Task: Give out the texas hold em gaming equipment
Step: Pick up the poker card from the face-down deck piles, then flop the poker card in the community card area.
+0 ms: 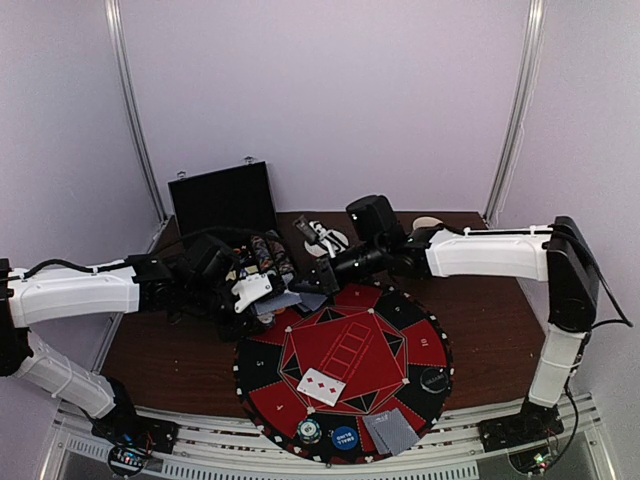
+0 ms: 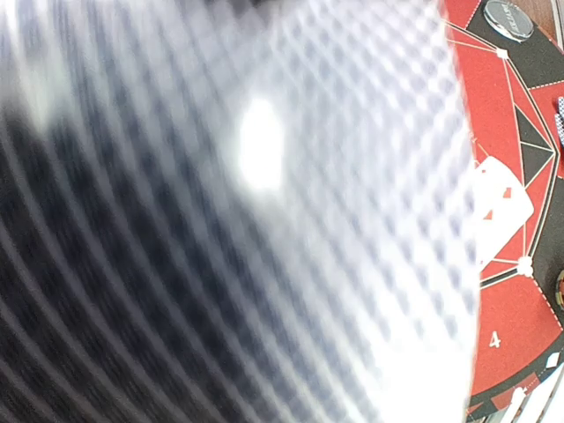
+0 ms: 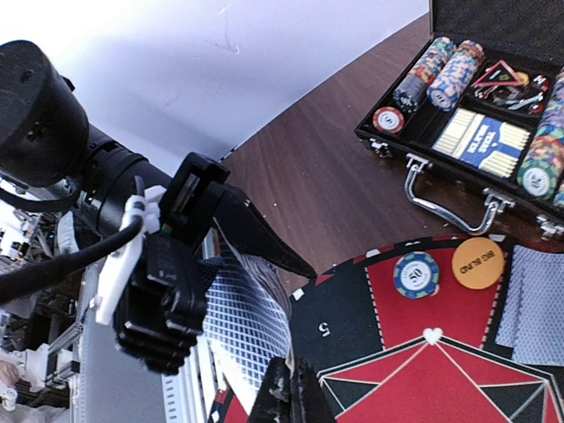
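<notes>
My left gripper (image 1: 266, 298) is shut on a small stack of blue-backed cards (image 3: 242, 313) over the mat's far-left edge. Its black finger (image 3: 251, 231) lies on top of them. That card back (image 2: 220, 220) fills the left wrist view, blurred. My right gripper (image 3: 293, 394) is shut on the lower corner of one of these cards; in the top view it (image 1: 322, 276) meets the left one. On the mat (image 1: 425, 345) lie face-up cards (image 1: 322, 386), grey-backed cards (image 1: 390, 432), a clear disc (image 1: 308, 431), a blue disc (image 1: 344, 437) and a black disc (image 1: 433, 378).
The open black briefcase (image 3: 414, 145) stands behind the mat with rows of chips (image 3: 441, 69) and a boxed deck (image 3: 483, 139). A blue chip (image 3: 416, 274), an orange disc (image 3: 477, 263) and more grey-backed cards (image 3: 533, 304) lie on the mat's far side.
</notes>
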Robot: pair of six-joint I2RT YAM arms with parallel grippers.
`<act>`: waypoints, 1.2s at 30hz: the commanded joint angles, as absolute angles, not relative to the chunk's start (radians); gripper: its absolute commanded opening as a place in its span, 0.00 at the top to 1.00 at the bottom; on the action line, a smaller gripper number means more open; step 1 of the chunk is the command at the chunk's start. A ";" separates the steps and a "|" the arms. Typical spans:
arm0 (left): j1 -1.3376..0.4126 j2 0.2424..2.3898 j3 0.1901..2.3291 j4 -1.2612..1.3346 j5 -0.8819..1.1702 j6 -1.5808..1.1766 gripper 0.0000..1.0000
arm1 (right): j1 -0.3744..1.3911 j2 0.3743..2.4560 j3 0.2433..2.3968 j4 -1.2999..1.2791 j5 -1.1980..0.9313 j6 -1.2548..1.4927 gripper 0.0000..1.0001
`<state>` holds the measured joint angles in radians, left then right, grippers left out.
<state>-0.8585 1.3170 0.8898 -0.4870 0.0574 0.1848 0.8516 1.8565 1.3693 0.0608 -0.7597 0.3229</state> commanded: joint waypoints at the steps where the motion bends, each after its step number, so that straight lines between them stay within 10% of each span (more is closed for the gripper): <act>1: -0.862 1.304 0.896 -0.451 0.063 0.190 0.58 | 0.831 1.728 1.355 -0.126 -0.655 0.120 1.00; 10: -0.862 1.304 0.896 -0.449 0.049 0.184 0.58 | 0.829 1.533 1.175 -0.251 -0.264 -0.358 1.00; 22: -0.862 1.304 0.896 -0.453 0.048 0.183 0.58 | 1.016 1.588 0.895 0.304 0.038 -0.949 1.00; 36: -0.863 1.297 0.892 -0.453 0.049 0.189 0.58 | 1.095 1.672 0.731 0.217 -0.022 -1.326 1.00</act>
<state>-0.8585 1.3167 0.8898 -0.4873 0.0536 0.1844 1.0863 1.6665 0.7437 0.3042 0.0143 -1.2221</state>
